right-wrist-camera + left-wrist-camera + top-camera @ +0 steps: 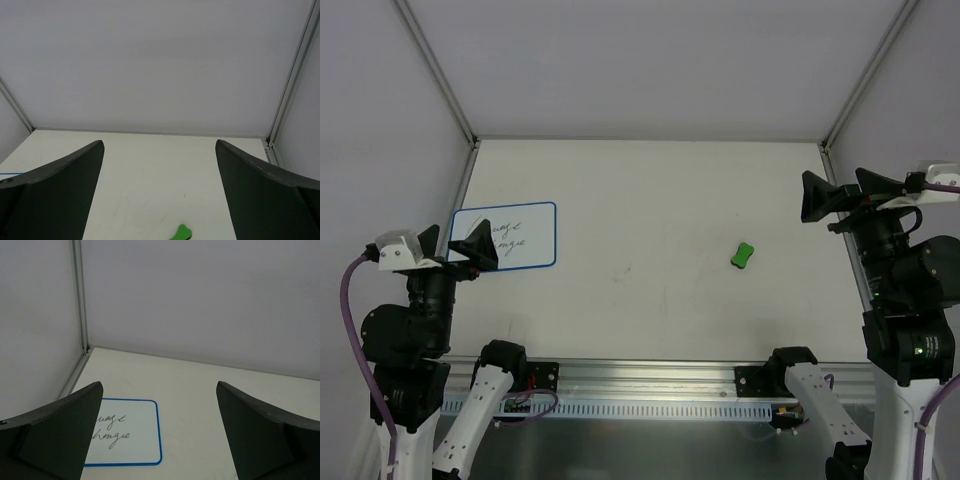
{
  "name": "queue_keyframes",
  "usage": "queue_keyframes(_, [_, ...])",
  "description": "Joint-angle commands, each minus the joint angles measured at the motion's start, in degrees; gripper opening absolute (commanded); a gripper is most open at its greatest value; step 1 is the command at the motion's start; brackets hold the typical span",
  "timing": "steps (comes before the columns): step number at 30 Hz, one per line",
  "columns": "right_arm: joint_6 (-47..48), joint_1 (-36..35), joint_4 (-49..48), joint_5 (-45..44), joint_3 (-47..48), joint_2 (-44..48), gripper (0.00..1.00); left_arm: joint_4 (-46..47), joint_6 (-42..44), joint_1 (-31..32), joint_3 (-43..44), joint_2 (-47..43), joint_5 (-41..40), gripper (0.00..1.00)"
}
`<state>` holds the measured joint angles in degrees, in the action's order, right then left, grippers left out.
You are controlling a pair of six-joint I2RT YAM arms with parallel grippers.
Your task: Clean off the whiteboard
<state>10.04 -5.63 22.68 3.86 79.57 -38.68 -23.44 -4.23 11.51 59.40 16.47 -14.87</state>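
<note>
White walls enclose a pale table [650, 200]. The whiteboard [528, 238] lies flat at its left edge, with dark scribble on it. An eraser [744, 255] sits well apart, toward the right. The left gripper [455, 242] hangs by the board with fingers apart. The right gripper [838, 188] is likewise spread and empty.

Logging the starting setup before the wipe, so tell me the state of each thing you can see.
whiteboard: lying flat at the left of the table, dark handwriting on it, not yet erased.
green eraser: lying loose on the table, held by neither gripper.
left gripper: open, empty.
right gripper: open, empty.
</note>
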Motion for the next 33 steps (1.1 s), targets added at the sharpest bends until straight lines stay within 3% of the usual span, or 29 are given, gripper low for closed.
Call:
queue_keyframes(1, [-4.58, -0.35, -2.37, 0.44, -2.22, -0.43, 0.99, -0.38, -2.53, -0.35, -2.09, 3.2, 2.3, 0.99])
queue_keyframes(6, [-9.42, -0.35, -2.37, 8.88, -7.49, -2.63, 0.99, -0.64, -6.57, -0.35, -4.64, 10.06, 6.16, 0.99])
queue_keyframes(11, [-16.63, -0.35, -2.46, 8.27, -15.31, -4.21, 0.99, -0.82, -10.71, -0.35, -5.08, 22.01, 10.21, 0.99])
queue_keyframes(17, [-16.72, -0.17, -1.68, 5.54, -24.97, -7.11, 0.99, -0.64, -16.95, -0.35, -4.29, 37.3, 11.27, 0.99])
queue_keyframes(26, [-19.62, 0.18, 0.53, 9.32, -31.4, -10.19, 0.99, -0.55, -19.32, -0.61, 1.5, 59.89, 3.9, 0.98])
queue_keyframes(33, [-19.27, 0.27, 0.44, 9.41, -34.22, -8.44, 0.99, -0.38, -18.88, -2.28, 7.75, 73.96, 3.62, 0.84])
